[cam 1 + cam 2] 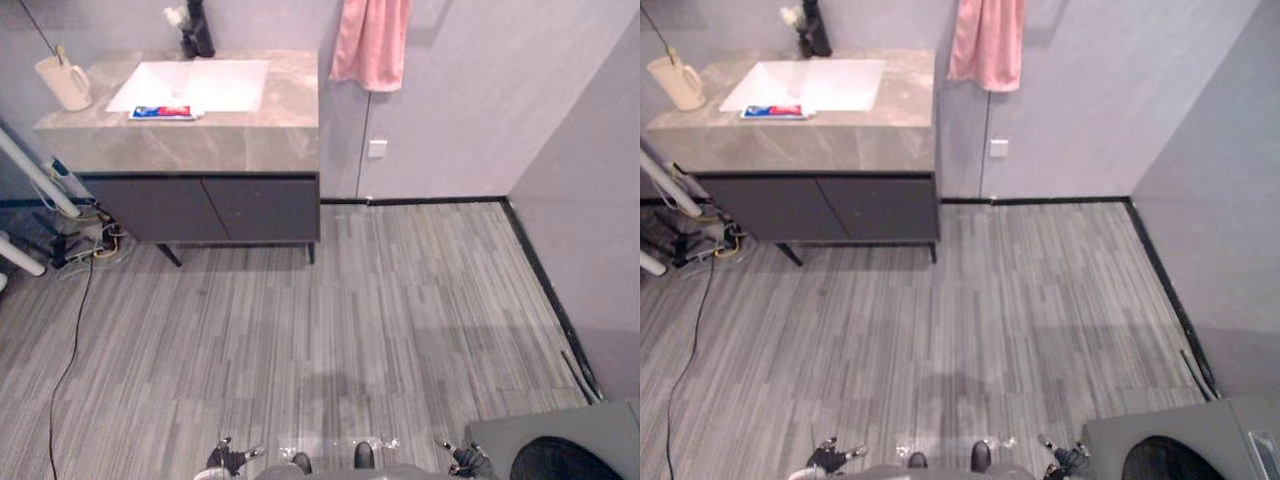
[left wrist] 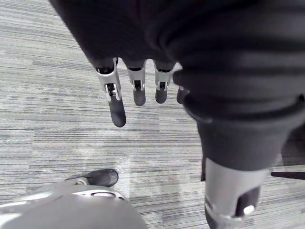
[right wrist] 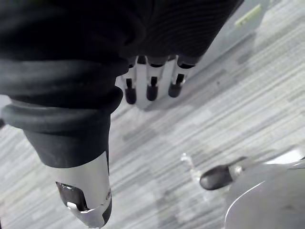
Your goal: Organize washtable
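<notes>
1. the counter (image 1: 200, 150) is far off on the left. a toothpaste tube (image 1: 163, 113) lies on it, at the near edge of the sink (image 1: 190, 85). a cup (image 1: 63, 82) stands at its left end.
2. the left hand (image 2: 137, 93) and the right hand (image 3: 151, 86) hang low over the floor (image 1: 350, 320), fingers loose and straight, holding nothing.
3. best to walk close first and face the counter, then reach for the tube.
</notes>
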Controlling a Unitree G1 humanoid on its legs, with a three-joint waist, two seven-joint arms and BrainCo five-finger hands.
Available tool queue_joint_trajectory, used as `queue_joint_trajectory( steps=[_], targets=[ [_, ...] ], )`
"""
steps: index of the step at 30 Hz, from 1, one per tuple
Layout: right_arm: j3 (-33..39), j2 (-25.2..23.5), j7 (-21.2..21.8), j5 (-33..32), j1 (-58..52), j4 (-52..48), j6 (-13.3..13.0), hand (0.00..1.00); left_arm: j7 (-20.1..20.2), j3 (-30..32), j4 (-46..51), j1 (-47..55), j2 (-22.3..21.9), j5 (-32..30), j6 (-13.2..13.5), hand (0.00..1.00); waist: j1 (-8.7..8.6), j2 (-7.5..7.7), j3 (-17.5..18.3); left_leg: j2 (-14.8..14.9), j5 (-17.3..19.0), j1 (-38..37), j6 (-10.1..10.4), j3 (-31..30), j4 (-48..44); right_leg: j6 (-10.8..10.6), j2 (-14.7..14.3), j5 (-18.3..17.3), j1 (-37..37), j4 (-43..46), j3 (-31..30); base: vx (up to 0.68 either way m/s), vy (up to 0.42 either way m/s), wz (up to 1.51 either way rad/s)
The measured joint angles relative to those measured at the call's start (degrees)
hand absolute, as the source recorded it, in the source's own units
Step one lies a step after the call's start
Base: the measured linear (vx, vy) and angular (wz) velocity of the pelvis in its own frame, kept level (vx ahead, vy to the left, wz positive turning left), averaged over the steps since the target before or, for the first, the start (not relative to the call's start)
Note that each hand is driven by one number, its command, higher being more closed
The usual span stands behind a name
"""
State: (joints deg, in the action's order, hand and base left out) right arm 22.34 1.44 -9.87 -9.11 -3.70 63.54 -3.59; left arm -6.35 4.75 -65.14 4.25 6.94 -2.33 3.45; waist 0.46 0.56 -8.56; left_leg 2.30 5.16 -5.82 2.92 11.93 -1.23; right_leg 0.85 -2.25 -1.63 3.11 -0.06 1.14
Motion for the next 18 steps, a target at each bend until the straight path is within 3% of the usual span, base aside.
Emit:
queue_joint_trajectory(
  steps=[2, 3, 4, 5, 7, 9, 11, 12, 13, 14, 16, 17, 18],
  targets=[
    [1.41, -1.12, -0.04, -1.08, -0.49, -1.45, 0.04, 0.00, 0.11, 2.69, 1.42, 0.03, -0.07, 0.02, -0.20, 0.00, 0.32, 1.00, -0.62, 1.17, 2.93, 4.29, 1.48, 2.56, -11.49, 1.31, 0.60, -4.47, -2.37, 6.11, -0.74, -0.01, -0.078, -0.04],
    [1.37, -1.56, -0.04, -1.32, -0.68, -2.01, 0.02, 0.00, 0.09, 3.92, 2.28, 0.05, -0.18, 0.01, -0.26, 0.00, 0.43, 1.42, -0.87, 1.81, 3.46, 6.07, 1.14, 3.48, -16.59, 1.60, 0.80, -5.52, -2.47, 7.58, -1.08, -0.02, -0.098, -0.25],
    [1.24, -1.80, -0.04, -1.59, -0.84, -2.67, 0.02, 0.00, 0.03, 6.97, 3.85, 0.93, -1.01, 0.07, -0.33, 0.00, 0.43, 1.57, -0.99, 3.90, 3.69, 9.71, 0.70, 5.39, -27.51, 2.23, 0.94, -7.29, -2.45, 10.13, -1.56, 0.02, -0.105, -0.40],
    [0.69, -2.24, -0.07, -1.61, -1.46, -4.20, 0.03, 0.00, -0.07, 9.03, 5.03, 1.63, -2.21, 0.19, -0.34, 0.00, 0.45, 0.96, -1.17, 6.69, 3.34, 13.60, 0.29, 5.87, -37.47, 3.07, 0.27, -8.65, -2.34, 12.10, -2.01, 0.05, -0.072, -0.44],
    [0.08, -1.93, -0.16, -1.77, -1.36, -5.71, 0.04, 0.00, -0.18, 9.54, 6.28, 2.41, -3.12, 0.50, -0.37, 0.00, 0.41, -0.44, -1.30, 9.61, 4.21, 17.87, -0.69, 5.97, -45.66, 3.66, -0.49, -10.44, -2.31, 14.32, -3.49, 0.10, 0.013, -0.40],
    [-0.09, -2.02, -0.21, -1.77, -1.45, -5.97, 0.11, 0.00, -0.18, 9.53, 6.77, 2.57, -3.17, 0.67, -0.33, 0.00, 0.51, -0.41, -1.31, 9.62, 5.67, 20.22, -0.68, 5.95, -44.49, 3.77, 0.24, -11.13, -1.73, 14.74, -5.20, 0.20, 0.069, -0.39],
    [-0.09, -2.20, -0.26, -1.75, -1.25, -5.98, 0.25, 0.00, -0.42, 9.56, 7.21, 2.63, -3.33, 0.70, -0.30, 0.00, 0.84, -0.33, -1.35, 7.78, 5.65, 21.39, -0.67, 5.83, -37.45, 3.02, 1.60, -11.89, -1.20, 14.51, -7.40, 0.26, 0.129, -0.43],
    [-0.08, -2.32, -0.28, -1.73, -0.63, -5.95, 0.31, 0.00, -0.60, 9.53, 7.24, 2.56, -3.41, 0.71, -0.22, 0.00, 0.90, -0.31, -1.34, 5.54, 5.35, 22.41, -0.27, 3.96, -31.01, 2.17, 2.74, -12.49, -1.07, 14.03, -8.82, 0.27, 0.216, -0.60],
    [0.21, -2.25, -0.26, -1.70, 0.04, -5.78, 0.27, 0.00, -1.03, 9.21, 7.15, 2.60, -3.68, 0.75, 0.03, 0.00, 1.34, -0.54, -1.21, 3.51, 3.65, 22.11, 2.04, 0.92, -21.62, 1.25, 3.49, -13.05, -1.41, 13.22, -10.59, 0.34, 0.311, -0.95],
    [0.43, -2.03, -0.16, -1.54, 0.15, -5.59, 0.24, 0.00, -1.22, 8.67, 6.92, 2.79, -4.18, 0.92, 0.25, 0.00, 2.08, -1.54, -0.71, 2.85, 2.47, 21.88, 2.40, -2.35, -15.46, 0.30, 3.21, -13.70, -1.29, 12.38, -12.57, 0.30, 0.310, -0.96],
    [0.50, -2.34, -0.17, -1.38, 0.44, -5.64, 0.27, 0.00, -1.20, 9.34, 6.62, 3.81, -3.80, 1.72, 0.46, 0.00, 2.54, -0.94, 0.57, 1.79, -0.07, 21.73, -0.29, -2.14, -17.49, -0.84, 4.84, -15.96, -0.68, 12.89, -14.56, 0.41, 0.360, -0.89],
    [0.49, -3.39, -0.16, -0.95, -0.79, -5.61, 0.31, 0.00, -1.24, 10.02, 6.56, 4.51, -3.07, 1.72, 0.55, 0.00, 3.07, 1.34, 1.95, 0.59, 1.28, 20.65, -2.38, 0.84, -17.91, -4.52, 6.56, -17.48, -2.00, 18.18, -14.95, 0.54, 0.372, -0.90],
    [0.25, -4.21, -0.09, -0.80, -1.06, -5.64, 0.31, 0.00, -1.31, 10.73, 6.42, 4.32, -2.71, 1.70, 0.54, 0.00, 3.22, 2.61, 2.29, -0.46, 2.47, 19.22, -3.08, 2.23, -17.69, -6.29, 7.56, -17.82, -4.07, 24.62, -14.72, 0.53, 0.325, -0.84]
  ],
)
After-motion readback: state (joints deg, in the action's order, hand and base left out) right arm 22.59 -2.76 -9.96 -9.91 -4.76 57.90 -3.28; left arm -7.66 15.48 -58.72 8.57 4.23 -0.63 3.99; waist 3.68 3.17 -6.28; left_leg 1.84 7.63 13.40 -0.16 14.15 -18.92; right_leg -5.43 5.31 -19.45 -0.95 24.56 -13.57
